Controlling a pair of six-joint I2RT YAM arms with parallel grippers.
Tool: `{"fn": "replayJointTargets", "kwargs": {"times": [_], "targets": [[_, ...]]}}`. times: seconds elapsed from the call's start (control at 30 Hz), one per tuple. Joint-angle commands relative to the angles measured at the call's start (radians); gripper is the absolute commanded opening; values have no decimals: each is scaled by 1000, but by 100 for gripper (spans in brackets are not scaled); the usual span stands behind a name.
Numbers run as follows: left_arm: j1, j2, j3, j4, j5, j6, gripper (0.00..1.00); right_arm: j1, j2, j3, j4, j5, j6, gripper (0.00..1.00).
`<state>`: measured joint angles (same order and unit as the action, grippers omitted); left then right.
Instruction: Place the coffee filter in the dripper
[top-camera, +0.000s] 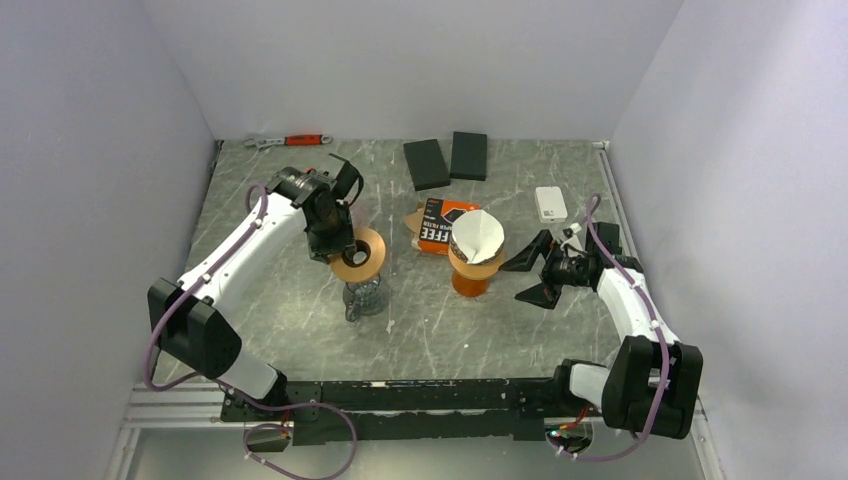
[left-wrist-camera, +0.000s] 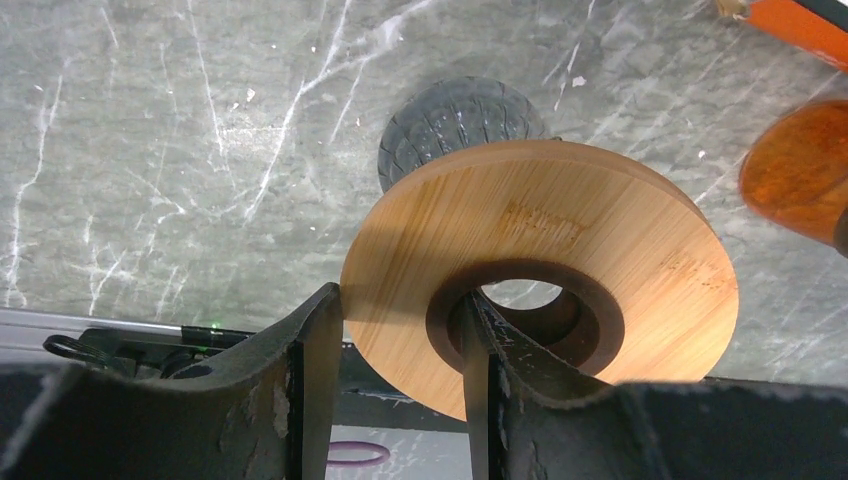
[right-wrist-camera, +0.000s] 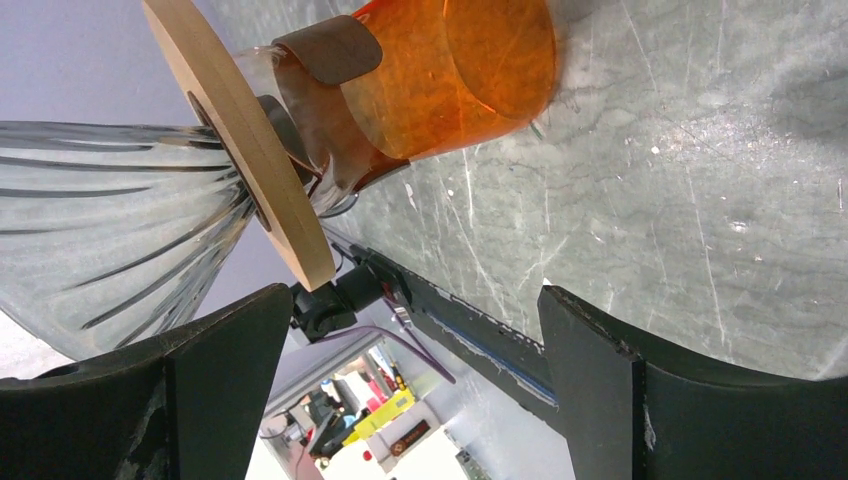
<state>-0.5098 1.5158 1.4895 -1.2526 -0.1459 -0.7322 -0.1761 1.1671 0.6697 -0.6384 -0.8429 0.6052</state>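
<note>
Coffee filter (top-camera: 478, 233): seated in glass dripper (right-wrist-camera: 90, 230) on orange carafe (top-camera: 471, 281); placement appears complete.
Right gripper (top-camera: 515, 282): released, just right of carafe.
Left gripper (left-wrist-camera: 400, 370): grasping wooden ring (left-wrist-camera: 560, 225).

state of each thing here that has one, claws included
left claw, shut on the wooden ring, one finger through its hole
wooden ring, held tilted off the table
right claw, open, empty
coffee filter, seated in the dripper, top sticking out
dripper, upright on the orange server
filter box, lying flat
</note>
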Motion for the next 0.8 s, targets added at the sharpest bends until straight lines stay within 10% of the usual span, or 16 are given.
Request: {"fn": "replayJointTargets", "kwargs": {"times": [0.0, 0.77], "targets": [[7, -21, -4, 17, 68, 28, 31, -3, 19, 43, 22, -17, -7, 100], [7, -37, -171, 111, 21, -42, 27, -3, 16, 46, 4, -20, -33, 100]]}}
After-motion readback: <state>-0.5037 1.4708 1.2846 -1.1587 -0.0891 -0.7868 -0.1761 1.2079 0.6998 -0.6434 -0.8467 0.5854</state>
